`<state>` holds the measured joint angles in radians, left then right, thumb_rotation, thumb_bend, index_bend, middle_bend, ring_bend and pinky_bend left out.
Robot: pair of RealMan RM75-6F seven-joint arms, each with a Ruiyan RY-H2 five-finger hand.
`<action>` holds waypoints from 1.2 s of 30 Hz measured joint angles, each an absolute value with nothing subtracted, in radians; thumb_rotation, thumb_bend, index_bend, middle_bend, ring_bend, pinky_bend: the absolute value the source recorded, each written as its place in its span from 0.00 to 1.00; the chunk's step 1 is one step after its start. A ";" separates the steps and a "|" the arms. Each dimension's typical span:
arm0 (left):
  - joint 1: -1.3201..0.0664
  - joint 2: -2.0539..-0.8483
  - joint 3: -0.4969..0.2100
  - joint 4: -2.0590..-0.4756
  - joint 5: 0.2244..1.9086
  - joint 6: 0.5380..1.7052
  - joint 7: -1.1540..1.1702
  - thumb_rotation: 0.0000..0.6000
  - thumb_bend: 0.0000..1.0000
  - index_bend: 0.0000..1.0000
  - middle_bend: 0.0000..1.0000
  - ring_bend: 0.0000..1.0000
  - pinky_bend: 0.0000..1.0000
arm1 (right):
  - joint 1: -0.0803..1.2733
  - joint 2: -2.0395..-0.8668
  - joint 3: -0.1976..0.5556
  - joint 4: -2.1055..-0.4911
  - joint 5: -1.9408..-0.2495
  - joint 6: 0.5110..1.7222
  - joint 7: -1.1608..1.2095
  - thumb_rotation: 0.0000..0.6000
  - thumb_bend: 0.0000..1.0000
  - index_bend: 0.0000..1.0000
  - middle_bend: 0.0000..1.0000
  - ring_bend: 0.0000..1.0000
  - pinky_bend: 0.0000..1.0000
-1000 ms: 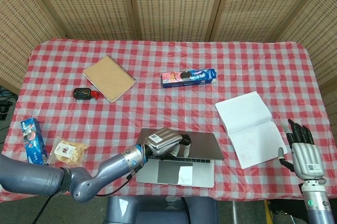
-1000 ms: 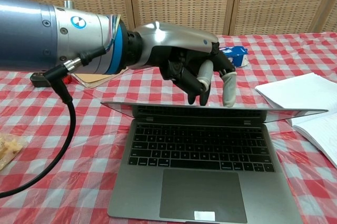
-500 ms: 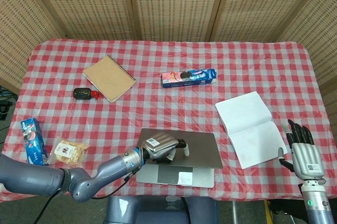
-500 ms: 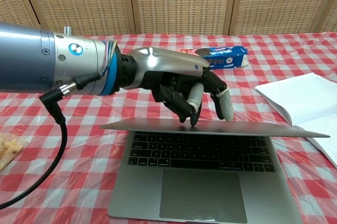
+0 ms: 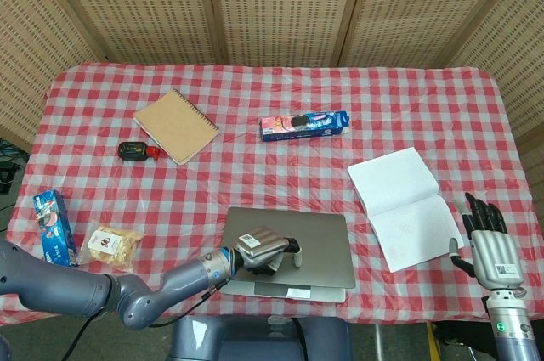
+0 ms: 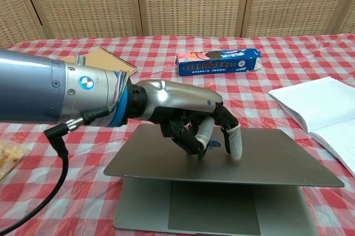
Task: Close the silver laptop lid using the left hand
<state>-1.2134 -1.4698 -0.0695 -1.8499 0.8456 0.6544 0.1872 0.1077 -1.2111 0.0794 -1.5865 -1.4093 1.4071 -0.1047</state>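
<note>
- The head view looks steeply down from high at the near side, taking in the whole checked table (image 5: 280, 98) up to the wicker screen (image 5: 280, 4) at the far edge.
- The chest view sits low and close, facing far, looking down on the silver laptop (image 6: 222, 161).
- Both share the laptop, left hand (image 6: 188, 116) and cookie box (image 6: 218, 62).

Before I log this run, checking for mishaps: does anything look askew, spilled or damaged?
Nothing stands out. The silver laptop lid is only partly lowered under the left hand, its fingers pressing it. The open white notebook lies flat.
</note>
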 measured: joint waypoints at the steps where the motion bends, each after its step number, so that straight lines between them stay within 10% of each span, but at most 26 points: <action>1: -1.216 -1.475 -0.066 -1.848 0.841 0.655 0.193 1.00 1.00 0.37 0.29 0.46 0.45 | 0.108 -1.211 0.080 -1.587 -1.407 1.405 -0.104 1.00 0.75 0.00 0.00 0.00 0.00; 30: -1.235 -1.567 0.002 -1.799 0.770 0.669 0.251 1.00 1.00 0.32 0.24 0.41 0.43 | 0.108 -1.207 0.083 -1.588 -1.397 1.402 -0.099 1.00 0.75 0.00 0.00 0.00 0.00; 36: -1.186 -1.517 -0.020 -1.855 0.835 0.743 0.229 1.00 0.74 0.17 0.02 0.20 0.25 | 0.107 -1.206 0.083 -1.589 -1.402 1.406 -0.095 1.00 0.75 0.00 0.00 0.00 0.00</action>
<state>-1.1863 -1.5171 -0.0196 -1.8549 0.8348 0.7434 0.2289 0.1072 -1.2062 0.0825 -1.5888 -1.4018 1.4060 -0.0952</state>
